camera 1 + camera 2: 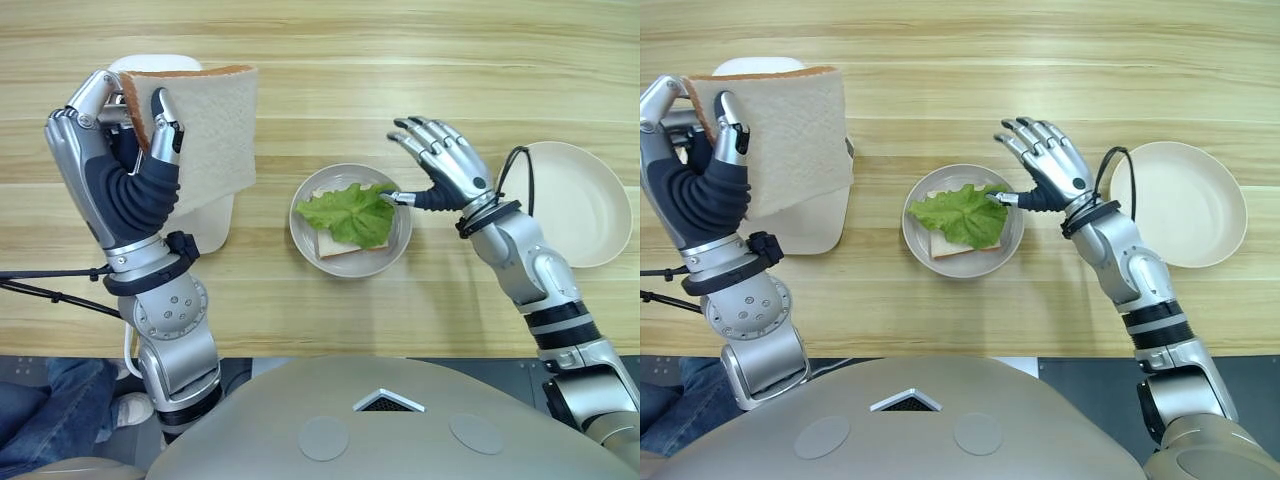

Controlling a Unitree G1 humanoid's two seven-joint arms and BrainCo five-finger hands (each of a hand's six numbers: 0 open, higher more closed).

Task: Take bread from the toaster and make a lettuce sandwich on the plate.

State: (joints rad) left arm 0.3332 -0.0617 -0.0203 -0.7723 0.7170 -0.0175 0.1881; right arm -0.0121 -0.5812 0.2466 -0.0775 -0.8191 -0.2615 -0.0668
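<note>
Bread slice [215, 130] held upright in the left hand [120, 170], fingers curled around its left edge, the thumb pressed on the near face. Slice is raised over the white toaster [215, 225], which stands at the left of the wooden table [400, 60]; whether the bottom edge of the slice touches the toaster cannot be told.

Plate [352, 270] sits at the middle of the table, just to the right of the toaster and apart from it. On it lies a second slice [350, 247], flat, with a lettuce leaf [345, 213] spread over most of its top. A corner and the near edge of that slice show beneath the leaf.

Right hand [450, 165] hovers at the plate's right rim, fingers spread and uncurled, gripping nothing. Its thumb tip is at the right edge of the lettuce leaf; contact cannot be confirmed.

Cream dish [580, 205] rests at the far right of the table, partly behind the right wrist, well apart from the plate.
</note>
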